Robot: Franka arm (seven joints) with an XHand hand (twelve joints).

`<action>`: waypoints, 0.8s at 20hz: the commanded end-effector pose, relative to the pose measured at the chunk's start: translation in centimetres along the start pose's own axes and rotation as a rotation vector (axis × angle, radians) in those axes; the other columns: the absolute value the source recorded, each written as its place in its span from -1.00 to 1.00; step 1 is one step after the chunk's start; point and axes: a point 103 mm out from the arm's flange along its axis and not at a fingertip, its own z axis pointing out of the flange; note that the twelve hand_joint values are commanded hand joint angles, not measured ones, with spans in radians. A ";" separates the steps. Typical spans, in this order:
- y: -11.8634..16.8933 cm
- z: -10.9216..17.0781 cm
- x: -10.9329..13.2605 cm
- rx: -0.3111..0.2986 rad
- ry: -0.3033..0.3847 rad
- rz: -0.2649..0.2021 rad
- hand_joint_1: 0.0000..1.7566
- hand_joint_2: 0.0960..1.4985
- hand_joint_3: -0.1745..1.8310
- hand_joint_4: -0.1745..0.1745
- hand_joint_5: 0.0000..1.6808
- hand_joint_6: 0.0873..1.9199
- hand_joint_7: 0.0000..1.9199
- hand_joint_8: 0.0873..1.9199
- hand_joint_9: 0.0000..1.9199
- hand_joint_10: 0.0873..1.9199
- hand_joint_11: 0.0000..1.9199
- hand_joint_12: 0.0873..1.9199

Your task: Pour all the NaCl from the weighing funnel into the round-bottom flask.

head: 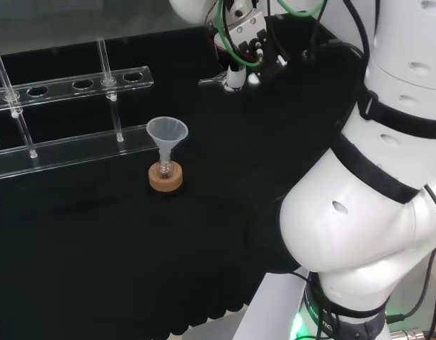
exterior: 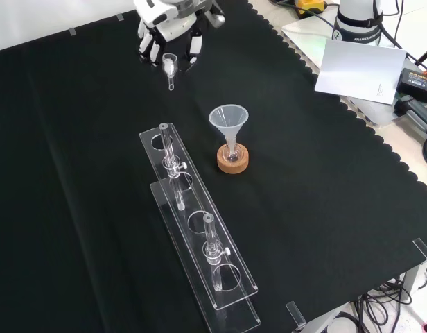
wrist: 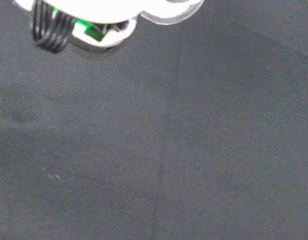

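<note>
A small clear weighing funnel [exterior: 170, 67] is held up above the cloth near its far edge in the front view, its stem pointing toward the camera. The black and white hand [exterior: 170, 29] holds it in its fingers. Its fingers [exterior: 147, 48] and thumb grip the cup between them. In the head view the hand [head: 239, 44] sits at the top centre with the weighing funnel [head: 216, 81] sticking out leftward at its fingertips. The round-bottom flask [exterior: 232, 155] stands on a cork ring [head: 166, 178] with a clear plastic funnel [head: 167, 132] in its neck.
A long clear acrylic rack [exterior: 199, 236] with a few glass tubes stands left of the flask in the front view, and behind it [head: 69, 120] in the head view. White paper [exterior: 358, 69] and cables lie off the cloth at the front view's upper right.
</note>
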 end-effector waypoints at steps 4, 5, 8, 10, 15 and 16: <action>-4.4 -2.2 0.2 0.024 -0.002 0.011 0.30 -0.19 -0.26 1.00 0.63 -0.60 -0.26 -0.39 0.19 -0.85 0.01 -0.09; -4.9 -2.4 0.4 0.013 -0.010 0.014 0.30 -0.19 -0.26 1.00 0.63 -0.60 -0.26 -0.39 0.19 -0.85 0.01 -0.09; -6.8 -3.4 1.7 0.004 -0.024 0.019 0.30 -0.19 -0.26 1.00 0.63 -0.60 -0.26 -0.39 0.19 -0.85 0.00 -0.09; -7.8 -4.0 2.8 0.019 -0.035 0.013 0.30 -0.19 -0.26 1.00 0.63 -0.60 -0.27 -0.39 0.19 -0.85 0.00 -0.08; -8.5 -4.6 5.0 0.037 -0.049 -0.006 0.30 -0.19 -0.26 1.00 0.63 -0.59 -0.27 -0.39 0.19 -0.85 0.00 -0.08; -8.6 -4.6 5.4 0.037 -0.045 -0.016 0.30 -0.19 -0.26 1.00 0.63 -0.59 -0.27 -0.39 0.19 -0.85 0.00 -0.08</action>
